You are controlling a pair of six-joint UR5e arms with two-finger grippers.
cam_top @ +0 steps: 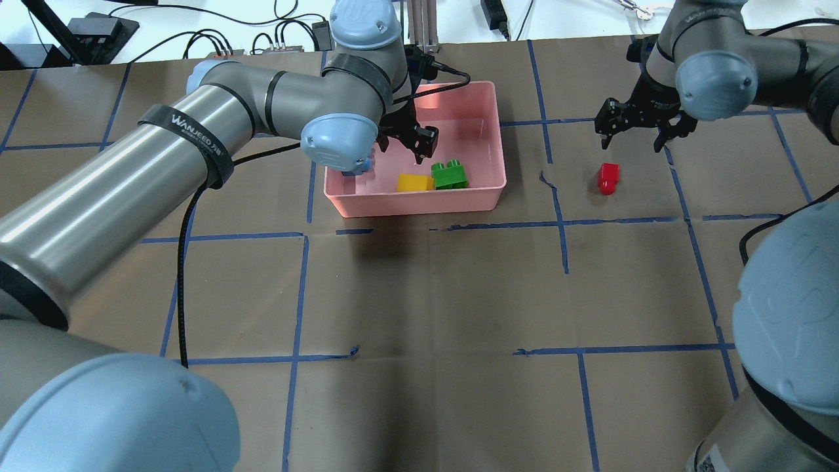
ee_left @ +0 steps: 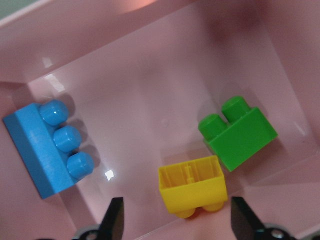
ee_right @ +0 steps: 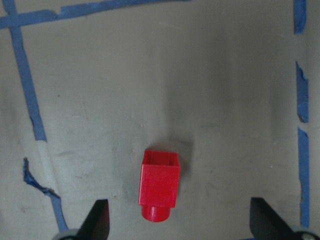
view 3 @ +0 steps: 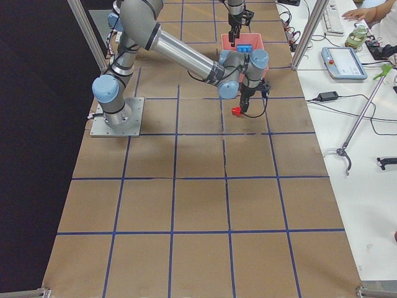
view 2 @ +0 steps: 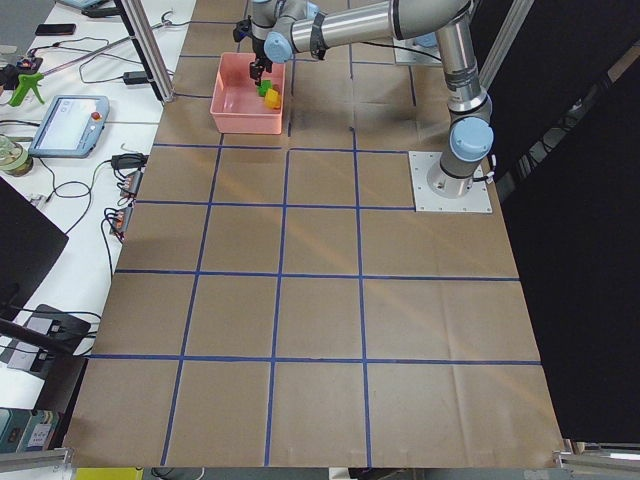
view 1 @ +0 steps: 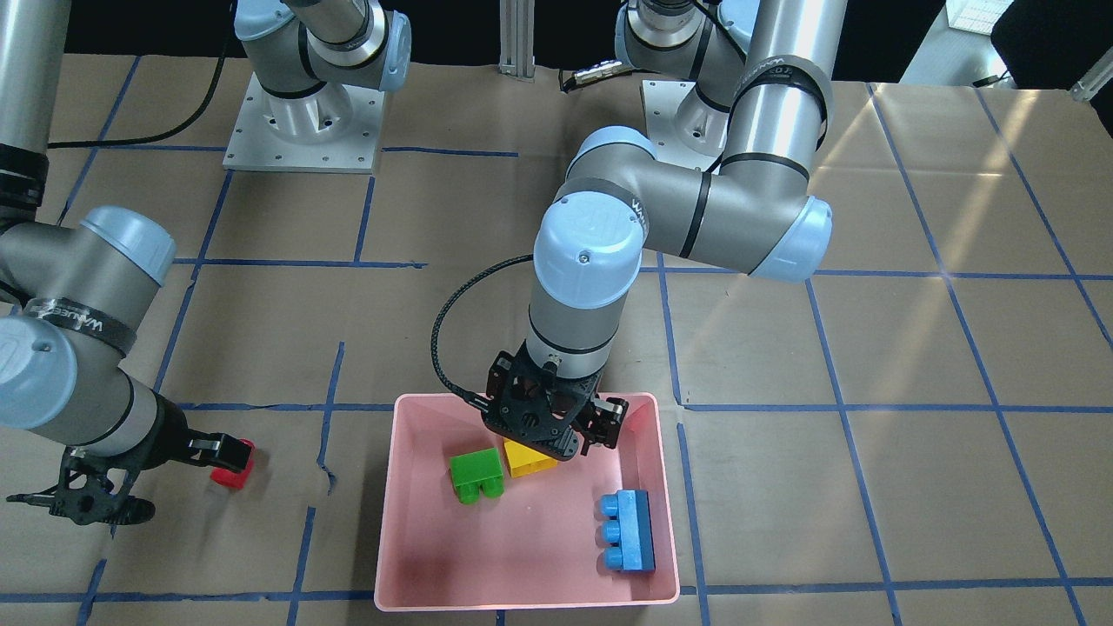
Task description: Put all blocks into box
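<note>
The pink box (view 1: pixel 522 600) holds three blocks: the green (view 1: pixel 476 474), the yellow (view 1: pixel 526 459) and the blue (view 1: pixel 628 530). My left gripper (view 1: pixel 565 430) hangs open and empty above the box, well clear of the yellow block (ee_left: pixel 192 187). The green block (ee_left: pixel 237 132) and the blue block (ee_left: pixel 47 150) lie to either side of it. The red block (cam_top: pixel 607 178) lies on its side on the paper, to the right of the box (cam_top: pixel 419 203). My right gripper (cam_top: pixel 639 128) is open above it. The red block (ee_right: pixel 159 185) shows between the fingers (ee_right: pixel 97 220), untouched.
The table is covered in brown paper with a blue tape grid (cam_top: pixel 564 223). The arm bases (view 1: pixel 304 122) stand at the robot's edge. A teach pendant (view 2: pixel 70 125) and cables lie on the side bench beyond the box.
</note>
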